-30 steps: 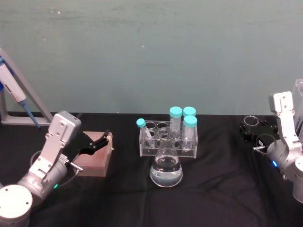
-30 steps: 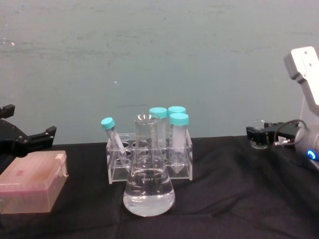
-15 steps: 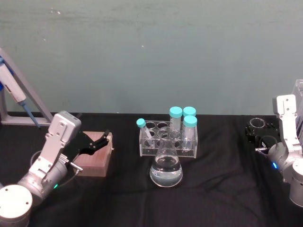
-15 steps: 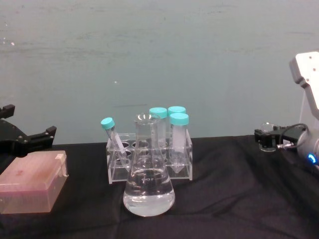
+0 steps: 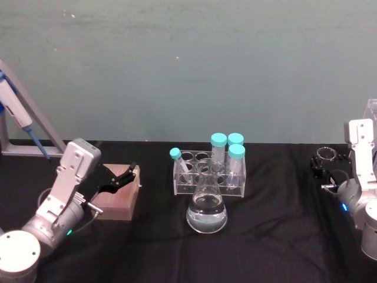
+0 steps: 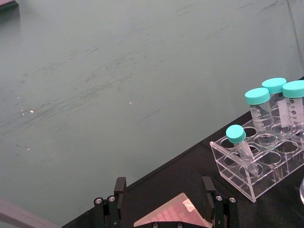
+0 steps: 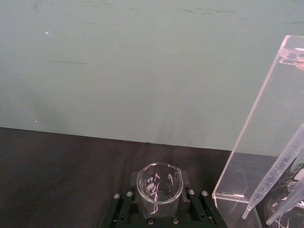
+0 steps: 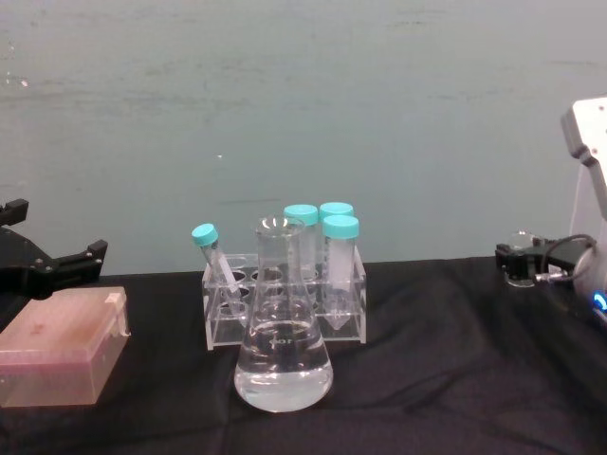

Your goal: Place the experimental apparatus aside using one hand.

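My right hand (image 7: 157, 209) gripped the small beaker (image 7: 159, 184) between its 2 fingers at the desk's (image 5: 277, 236) far right, just beside the acrylic stand (image 7: 259, 137). The flask (image 5: 207, 207) stood mid-desk. My left hand (image 5: 125, 175) hovered, fingers spread, over the pink box (image 5: 121, 203).

A: What can't we see all of?
B: The clear stand (image 7: 259, 137) runs off the side. The bottom of the small beaker (image 7: 159, 180) hides down in the right hand (image 7: 159, 197).
A: And on the left?
B: The pink box (image 6: 168, 216) is cut off at the edge.
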